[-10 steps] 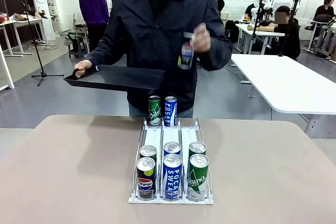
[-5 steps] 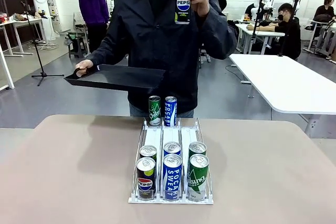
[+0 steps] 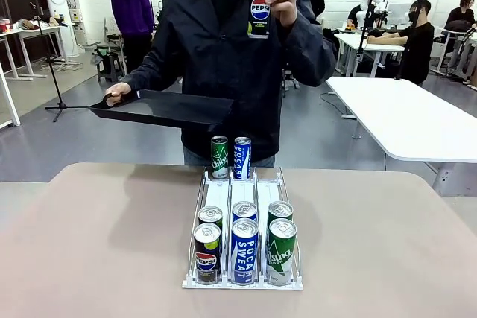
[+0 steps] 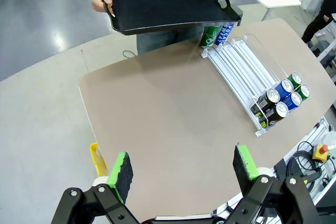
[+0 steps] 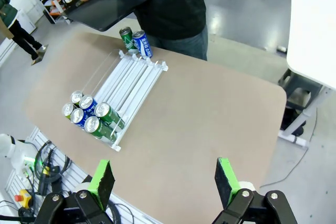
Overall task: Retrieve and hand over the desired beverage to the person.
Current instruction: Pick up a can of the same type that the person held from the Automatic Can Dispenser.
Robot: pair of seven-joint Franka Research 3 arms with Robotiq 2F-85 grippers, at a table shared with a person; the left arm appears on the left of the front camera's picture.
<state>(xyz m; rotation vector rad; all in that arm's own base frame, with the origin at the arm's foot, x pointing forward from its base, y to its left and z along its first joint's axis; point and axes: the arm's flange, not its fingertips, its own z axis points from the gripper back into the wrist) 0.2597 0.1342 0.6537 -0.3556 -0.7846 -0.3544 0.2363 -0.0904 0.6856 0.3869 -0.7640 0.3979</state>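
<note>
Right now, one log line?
left gripper: open | right gripper: open | person: holds Pepsi can up, tray out | rack: six cans at front

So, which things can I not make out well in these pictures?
- Front view: the labels of the rear cans in the rack are hidden by the front cans.
- Left wrist view: the tops of the two standing cans are covered by the black tray.
- Right wrist view: the can labels in the rack are too small to read.

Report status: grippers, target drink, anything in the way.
Left gripper and right gripper open, empty. Person holds up Pepsi can; matching can front-left in rack. Approach unobstructed.
</note>
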